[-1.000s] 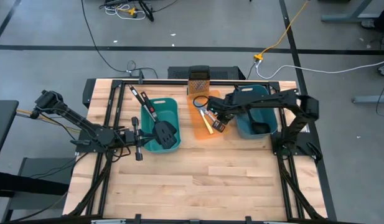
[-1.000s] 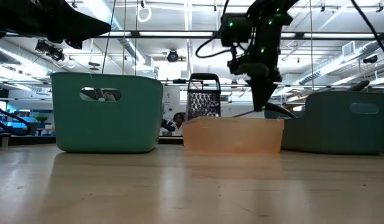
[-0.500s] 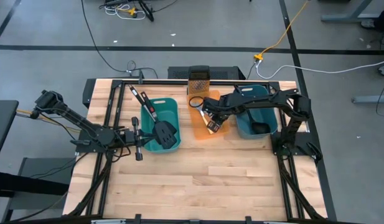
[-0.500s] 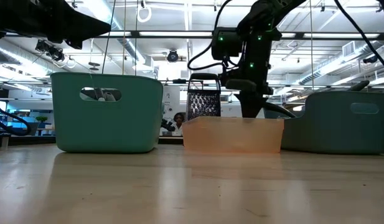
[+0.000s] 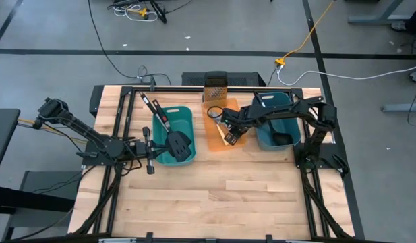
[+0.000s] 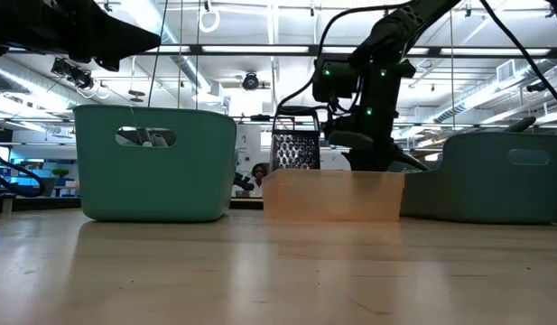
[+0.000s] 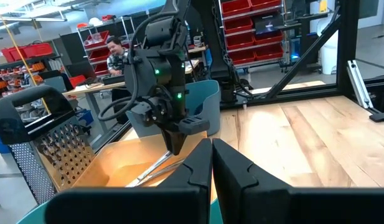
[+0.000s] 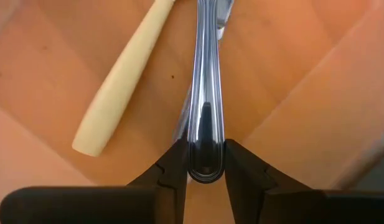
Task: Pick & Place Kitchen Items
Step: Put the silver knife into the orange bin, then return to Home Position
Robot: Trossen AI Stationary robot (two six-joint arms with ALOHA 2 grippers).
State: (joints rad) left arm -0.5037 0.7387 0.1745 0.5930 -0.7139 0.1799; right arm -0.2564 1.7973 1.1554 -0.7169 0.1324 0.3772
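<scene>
My right gripper (image 5: 229, 137) is down inside the orange tray (image 5: 214, 142), shut on a silver table knife (image 8: 206, 74). The small yellow-handled knife (image 8: 120, 93) lies beside it on the tray floor. My left gripper (image 5: 152, 150) is shut and empty by the near left side of the left teal tub (image 5: 168, 115). Two black slotted spatulas (image 5: 172, 138) stand in that tub, handles sticking out toward the far left. A black ladle (image 5: 282, 138) lies in the right teal tub (image 5: 288, 101). My right gripper pinches the silver knife's handle at its rounded free end (image 8: 205, 163) between its two fingers (image 8: 173, 163). The fingers come from above, slanting down into the tray. The knife runs straight away from them, along the tray floor.
The brownish box grater (image 5: 214, 88) stands at the far edge, just behind the orange tray. Another silver piece (image 8: 182, 118) shows under the held knife. Bare wooden tabletop (image 5: 214, 196) fills the near half. A person shows in the room beyond (image 7: 117, 50).
My right gripper has gone a little toward the table's left edge and down into the orange tray, still holding the silver knife by its handle end.
</scene>
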